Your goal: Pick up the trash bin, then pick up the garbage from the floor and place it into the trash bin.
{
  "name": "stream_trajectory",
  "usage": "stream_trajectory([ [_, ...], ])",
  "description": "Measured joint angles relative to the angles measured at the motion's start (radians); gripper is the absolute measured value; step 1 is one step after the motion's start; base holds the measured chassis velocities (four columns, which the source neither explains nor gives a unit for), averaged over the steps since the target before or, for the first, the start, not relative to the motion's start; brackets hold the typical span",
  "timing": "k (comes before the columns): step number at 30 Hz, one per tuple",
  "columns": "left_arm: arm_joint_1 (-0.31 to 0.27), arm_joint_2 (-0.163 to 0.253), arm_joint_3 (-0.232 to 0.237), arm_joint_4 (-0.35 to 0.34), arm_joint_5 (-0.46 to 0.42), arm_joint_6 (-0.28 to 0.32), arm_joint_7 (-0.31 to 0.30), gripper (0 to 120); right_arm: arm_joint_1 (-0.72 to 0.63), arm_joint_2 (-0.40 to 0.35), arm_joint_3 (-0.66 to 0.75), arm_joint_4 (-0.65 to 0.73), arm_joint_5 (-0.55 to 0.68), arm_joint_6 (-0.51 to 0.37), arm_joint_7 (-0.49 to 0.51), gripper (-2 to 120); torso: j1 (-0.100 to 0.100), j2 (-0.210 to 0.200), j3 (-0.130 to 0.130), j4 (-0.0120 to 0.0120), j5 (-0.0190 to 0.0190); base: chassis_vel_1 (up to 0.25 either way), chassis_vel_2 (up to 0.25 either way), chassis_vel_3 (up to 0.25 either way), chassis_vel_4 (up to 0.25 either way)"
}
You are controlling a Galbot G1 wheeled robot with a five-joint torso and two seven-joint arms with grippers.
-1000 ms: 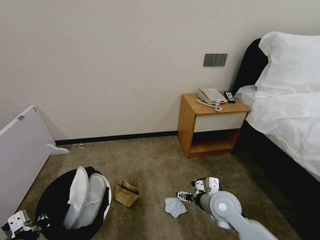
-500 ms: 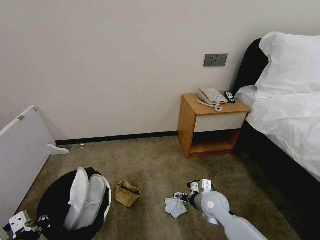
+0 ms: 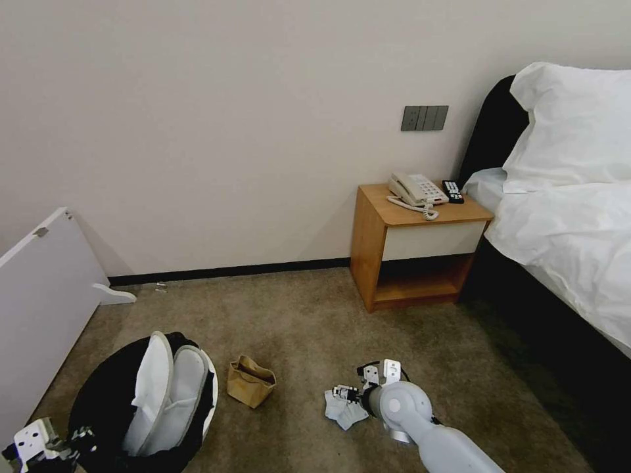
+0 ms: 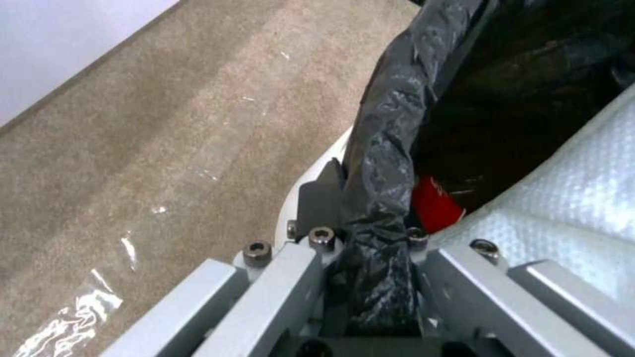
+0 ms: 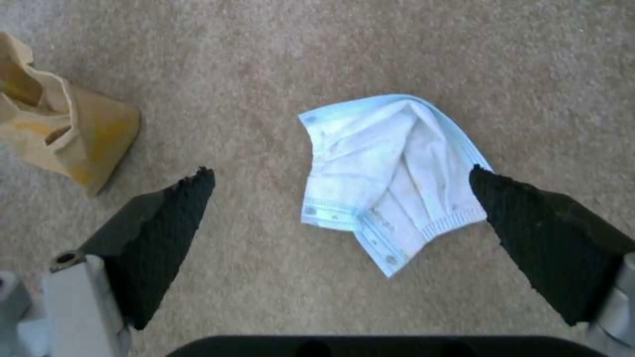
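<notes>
Trash bin (image 3: 105, 407), black-lined, two white slippers (image 3: 164, 394) upright inside; left tool (image 4: 370, 248) clamped on its bagged rim. Right of bin: brown paper bag (image 3: 250, 382), then crumpled pale-blue face mask (image 5: 387, 176) on carpet (image 3: 309, 322). Right tool (image 5: 344, 220) spread wide, straddling mask, both pads still above it.

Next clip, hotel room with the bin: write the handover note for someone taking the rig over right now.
Left gripper: shut on the trash bin rim and its black bag, at the robot's lower left.
Right gripper: open, low over the face mask on the floor, fingers either side, not gripping.
Done: both slippers stand in the bin; something red lies inside too.
Left: mask, then the brown paper bag between bin and mask.
</notes>
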Motion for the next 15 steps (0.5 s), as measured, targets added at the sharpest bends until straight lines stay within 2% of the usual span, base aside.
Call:
stream_trajectory([
  [15,0.004,-0.002,-0.003,-0.011,-0.002,0.0,0.0,2,0.04,0.05,-0.01,-0.132,-0.091,0.032,-0.067,97,0.0,0.0,0.0,-0.0001,0.0001,0.0,0.0,0.0,0.0],
])
